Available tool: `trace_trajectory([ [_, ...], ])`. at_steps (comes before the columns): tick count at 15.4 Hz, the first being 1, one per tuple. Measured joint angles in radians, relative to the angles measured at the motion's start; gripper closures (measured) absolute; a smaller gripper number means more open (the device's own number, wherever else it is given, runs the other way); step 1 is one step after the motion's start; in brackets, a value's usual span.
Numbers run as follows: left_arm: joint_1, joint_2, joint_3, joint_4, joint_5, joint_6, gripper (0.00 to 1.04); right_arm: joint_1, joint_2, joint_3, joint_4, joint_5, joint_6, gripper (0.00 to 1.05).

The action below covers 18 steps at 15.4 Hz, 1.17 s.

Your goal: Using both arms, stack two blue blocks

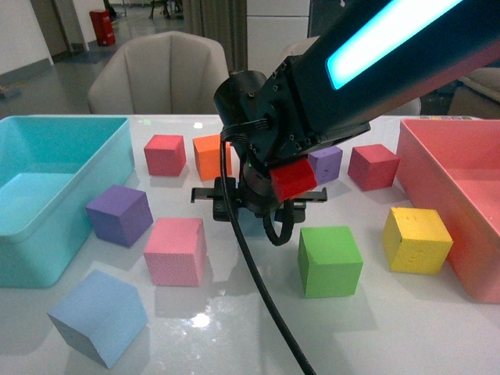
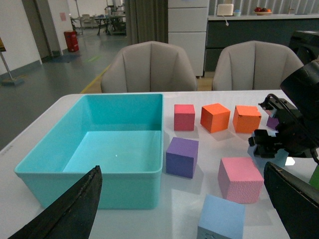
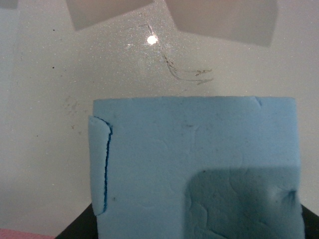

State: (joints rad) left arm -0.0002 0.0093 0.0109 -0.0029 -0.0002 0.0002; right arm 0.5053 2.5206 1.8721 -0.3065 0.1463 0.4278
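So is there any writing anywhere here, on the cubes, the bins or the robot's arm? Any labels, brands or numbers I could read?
No text can be read in any view.
Foam cubes, turquoise bin, pink bin, black arm: no letters, numbers or logos show.
Pink sheet on the far wall: too small and blurred to read.

pale blue block (image 1: 98, 316) (matte, pitted), turquoise bin (image 1: 31, 258)
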Motion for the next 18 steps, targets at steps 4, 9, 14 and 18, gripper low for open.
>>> trace_trajectory([
  [4,0.0,0.0,0.0,0.0,0.0,0.0,0.07,0.006,-0.006,-0.006,0.018,0.008,0.003,0.05],
  [9,0.0,0.0,0.0,0.0,0.0,0.0,0.07,0.002,-0.127,-0.102,0.084,0.031,0.002,0.06],
  [14,0.0,0.0,0.0,0.0,0.0,0.0,0.07,-0.02,-0.405,-0.436,0.326,0.007,0.029,0.06],
  [18,0.0,0.0,0.0,0.0,-0.001,0.0,0.07,-0.014,-1.006,-1.03,0.533,-0.011,0.035,0.06],
])
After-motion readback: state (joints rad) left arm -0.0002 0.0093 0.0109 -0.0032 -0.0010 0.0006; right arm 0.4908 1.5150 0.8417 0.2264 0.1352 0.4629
